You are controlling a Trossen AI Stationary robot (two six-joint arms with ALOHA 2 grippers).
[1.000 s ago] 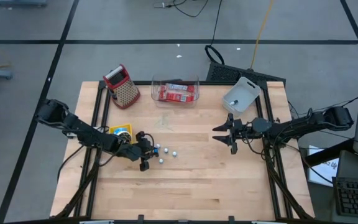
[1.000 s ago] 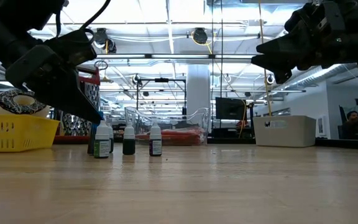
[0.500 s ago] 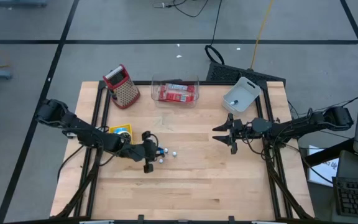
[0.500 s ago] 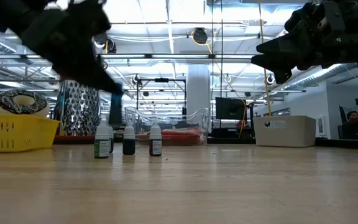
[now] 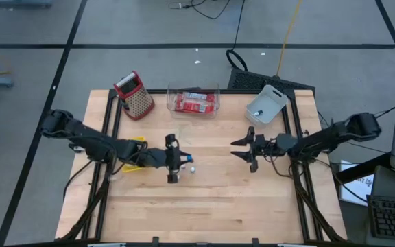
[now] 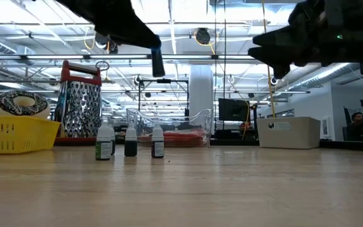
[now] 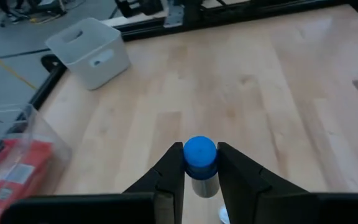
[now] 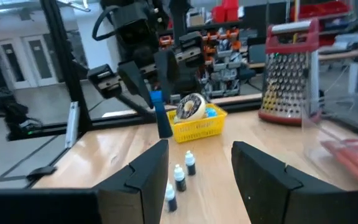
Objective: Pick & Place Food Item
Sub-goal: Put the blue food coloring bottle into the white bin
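My left gripper (image 5: 179, 159) hangs above the middle of the table, shut on a small dark dropper bottle with a blue cap (image 7: 200, 163). The low view shows that bottle (image 6: 158, 61) high above the table. Three more small bottles (image 6: 131, 142) stand upright on the wood beneath it, seen from above as white dots (image 5: 190, 165). My right gripper (image 5: 237, 151) hovers open over the right half of the table, pointing toward the left arm, with nothing between its fingers (image 8: 146, 177). My left gripper pinches the bottle between its two fingers at the blue cap (image 7: 200, 152) and the neck just under it. The fingers slant down from the table's left side. The bottle hangs roughly upright below them, lifted clear of the table.
A yellow basket with a doughnut (image 5: 133, 145) sits left of centre. Along the far edge stand a metal grater with a red handle (image 5: 135, 96), a clear container with red packets (image 5: 193, 101) and a white bin (image 5: 266, 106). Bare wood lies in front.
My left gripper has risen and gone toward the table's right edge, rolling as it went, and has carried the blue-capped bottle up from beside the other bottles, which stay standing. The bottle now hangs clear of the table.
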